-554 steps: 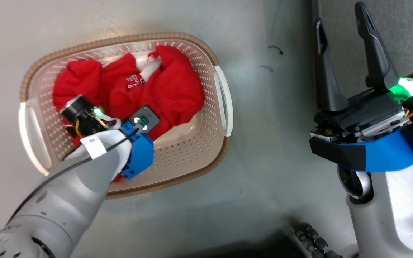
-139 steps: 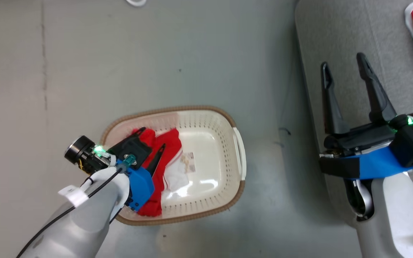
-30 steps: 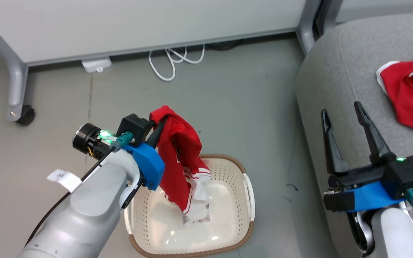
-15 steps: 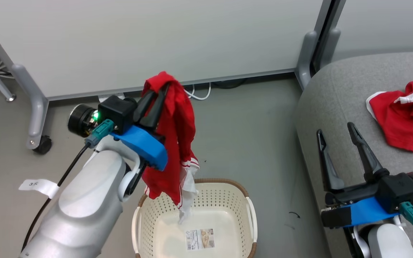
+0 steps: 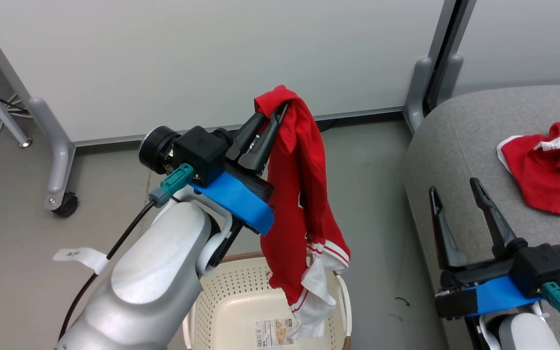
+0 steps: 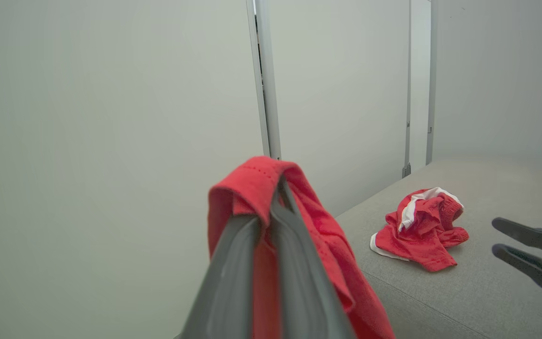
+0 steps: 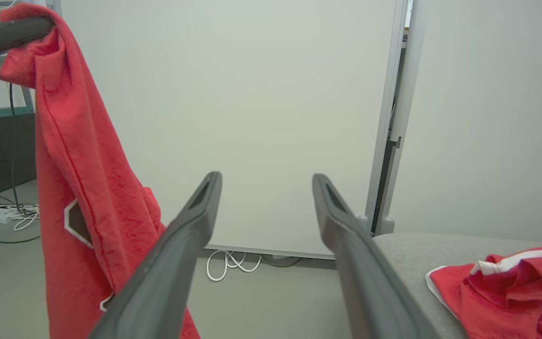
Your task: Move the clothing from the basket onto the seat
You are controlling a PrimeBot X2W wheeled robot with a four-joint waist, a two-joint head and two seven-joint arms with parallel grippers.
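White wall (image 5: 163, 58) behind, my left gripper (image 5: 276, 111) pinches the second garment (image 5: 304, 194), risen higher above the basket (image 5: 241, 287) and shifted right. Only its handover and its move onto the seat (image 5: 455, 146) remain, I judge; my right gripper (image 5: 453, 185) waits with fingers spread.

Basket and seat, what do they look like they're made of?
Basket: seemingly moulded cream plastic, smooth, walls pierced with rows of small holes; its brown rim looks woven, possibly plastic too. Seat: light grey woven upholstery fabric, matte, with rounded edges that suggest padding.
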